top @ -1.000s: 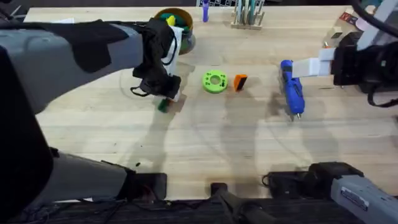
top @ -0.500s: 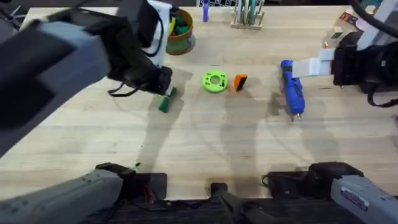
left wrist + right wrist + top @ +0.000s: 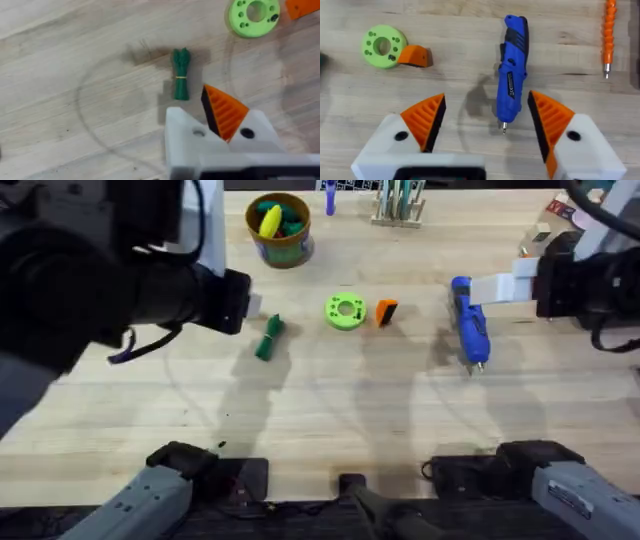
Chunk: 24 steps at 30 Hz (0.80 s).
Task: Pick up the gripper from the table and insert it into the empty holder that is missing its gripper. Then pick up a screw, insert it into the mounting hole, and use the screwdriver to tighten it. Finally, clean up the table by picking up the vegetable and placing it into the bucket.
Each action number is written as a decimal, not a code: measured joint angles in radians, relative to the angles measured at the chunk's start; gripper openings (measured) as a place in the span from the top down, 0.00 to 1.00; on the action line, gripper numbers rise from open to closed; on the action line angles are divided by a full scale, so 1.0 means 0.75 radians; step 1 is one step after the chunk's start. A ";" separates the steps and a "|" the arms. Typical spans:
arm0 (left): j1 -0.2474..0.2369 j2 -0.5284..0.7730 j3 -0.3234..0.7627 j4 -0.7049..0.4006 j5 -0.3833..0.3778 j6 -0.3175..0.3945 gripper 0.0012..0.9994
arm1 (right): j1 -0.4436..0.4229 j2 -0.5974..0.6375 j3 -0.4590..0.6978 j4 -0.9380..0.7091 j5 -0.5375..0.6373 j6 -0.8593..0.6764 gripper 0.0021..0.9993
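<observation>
the left gripper [image 3: 220, 131] is raised over the table [image 3: 330, 410] with nothing in it; one white mount carries an orange pad, the empty holder [image 3: 182, 137] beside it has none, so i cannot tell how the jaws stand. the vegetable [image 3: 269, 338] lies on the wood, apart from the bucket [image 3: 279, 228]. the orange gripper [image 3: 386, 312] lies just beside the green disc [image 3: 345, 311]. the right gripper [image 3: 485, 117] is wide open, with the screwdriver [image 3: 512, 70] lying under the gap.

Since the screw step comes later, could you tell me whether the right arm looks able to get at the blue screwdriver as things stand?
Probably yes. The right claw is open above the screwdriver, which lies flat on the bare table with nothing over it or touching it.
</observation>
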State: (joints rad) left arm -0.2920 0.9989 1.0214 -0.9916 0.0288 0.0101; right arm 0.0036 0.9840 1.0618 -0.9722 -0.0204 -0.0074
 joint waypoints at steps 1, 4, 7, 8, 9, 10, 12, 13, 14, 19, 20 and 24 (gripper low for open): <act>0.000 -0.022 0.000 0.000 0.000 -0.001 0.99 | 0.000 0.000 0.000 0.001 0.000 0.000 0.01; 0.000 -0.072 0.001 0.000 -0.001 -0.001 0.99 | 0.000 0.000 0.000 0.000 0.000 0.000 0.01; 0.000 -0.101 0.001 0.000 -0.011 -0.001 0.69 | 0.000 0.000 0.000 0.001 0.000 0.000 0.01; 0.000 -0.107 0.001 -0.001 -0.016 -0.001 0.53 | 0.000 0.000 0.000 0.001 0.000 0.000 0.01; 0.000 -0.111 0.001 0.000 -0.022 -0.001 0.37 | 0.000 0.000 0.000 0.000 0.000 0.000 0.01; 0.000 -0.113 0.001 0.000 -0.025 -0.001 0.23 | 0.000 0.000 0.000 0.000 0.000 0.000 0.01; 0.000 -0.114 0.001 0.003 -0.031 -0.009 0.03 | 0.000 0.000 0.000 0.000 0.000 0.000 0.01; 0.000 -0.114 0.001 0.009 -0.033 -0.009 0.02 | 0.000 0.000 0.000 0.000 0.000 0.000 0.01; 0.000 -0.114 0.001 0.022 -0.034 -0.009 0.02 | 0.000 0.000 0.000 0.000 0.000 0.000 0.01; 0.000 -0.114 0.001 0.117 -0.034 -0.010 0.01 | 0.000 0.000 0.000 0.000 0.000 0.000 0.01; 0.000 -0.114 0.001 0.144 -0.034 -0.010 0.01 | 0.000 0.000 0.000 0.000 0.000 0.000 0.01; 0.000 -0.114 0.001 0.251 -0.034 -0.010 0.01 | 0.000 0.000 0.000 0.000 0.000 0.000 0.01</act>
State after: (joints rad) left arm -0.2920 0.9134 1.0222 -0.8035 0.0032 0.0029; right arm 0.0036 0.9840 1.0618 -0.9722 -0.0204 -0.0074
